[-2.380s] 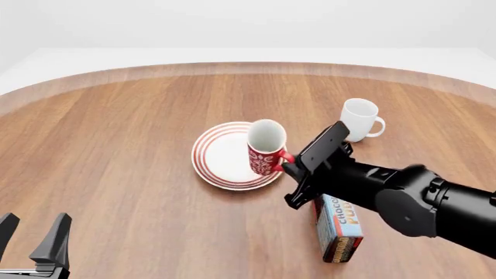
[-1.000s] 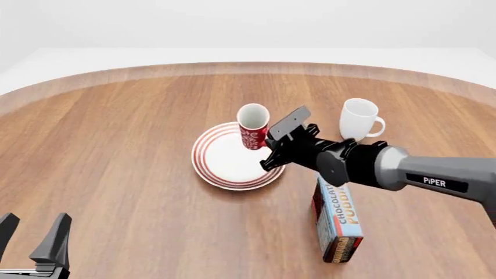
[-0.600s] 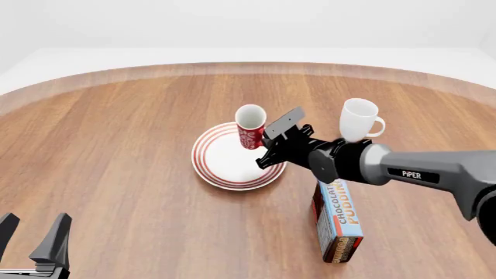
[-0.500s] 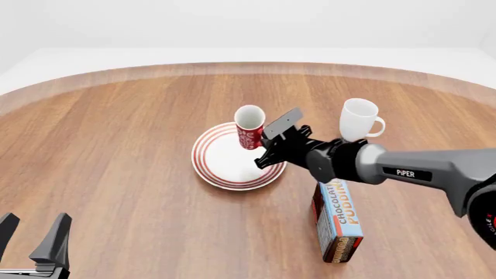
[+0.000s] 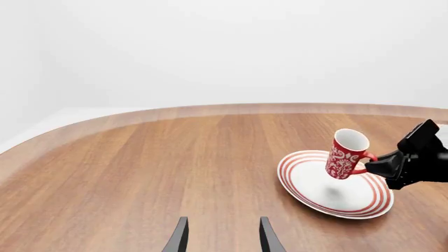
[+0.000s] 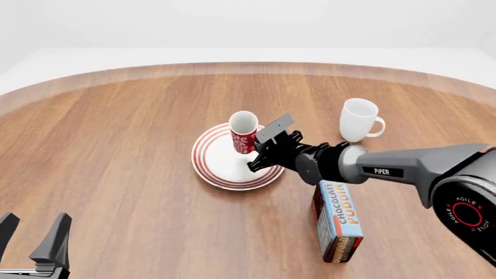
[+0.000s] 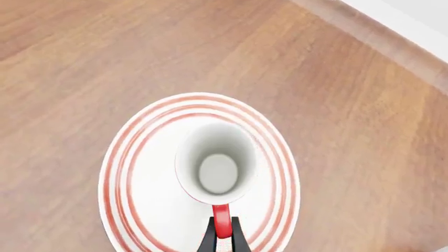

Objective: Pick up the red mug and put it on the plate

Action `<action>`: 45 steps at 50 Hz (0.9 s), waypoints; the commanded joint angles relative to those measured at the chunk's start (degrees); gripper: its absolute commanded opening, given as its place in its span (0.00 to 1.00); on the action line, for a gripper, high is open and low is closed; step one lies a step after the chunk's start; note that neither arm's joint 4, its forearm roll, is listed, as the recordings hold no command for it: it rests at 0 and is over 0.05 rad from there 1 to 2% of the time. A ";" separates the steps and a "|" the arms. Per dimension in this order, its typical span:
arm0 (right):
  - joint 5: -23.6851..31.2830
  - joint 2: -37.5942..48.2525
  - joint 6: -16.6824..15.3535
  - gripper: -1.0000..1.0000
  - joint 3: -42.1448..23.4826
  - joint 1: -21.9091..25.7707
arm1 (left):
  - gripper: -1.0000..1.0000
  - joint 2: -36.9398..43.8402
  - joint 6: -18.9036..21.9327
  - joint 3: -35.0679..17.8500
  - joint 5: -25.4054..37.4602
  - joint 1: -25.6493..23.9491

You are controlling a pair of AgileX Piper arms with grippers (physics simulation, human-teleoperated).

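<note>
While the red mug (image 5: pixel 345 155) is hanging tilted above the plate (image 5: pixel 307 186), its shadow falling on the plate's white centre, the task is nearing its end: the lift is done, and lowering and release are judged to be remaining. Gripping the mug's loop handle (image 7: pixel 220 224), the right gripper (image 7: pixel 222 239) is pinching it between nearly closed fingers. Idling well apart from the plate, the left gripper (image 5: pixel 220 239) is standing spread and holding nothing.
</note>
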 commanded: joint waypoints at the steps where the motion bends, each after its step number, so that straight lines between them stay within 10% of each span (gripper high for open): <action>1: -0.31 1.39 0.93 0.00 -1.20 0.86 | 1.00 0.00 0.00 0.00 0.00 0.00; 45: -1.19 2.60 1.24 0.00 -0.47 0.96 | 1.00 0.00 0.00 0.00 0.00 0.00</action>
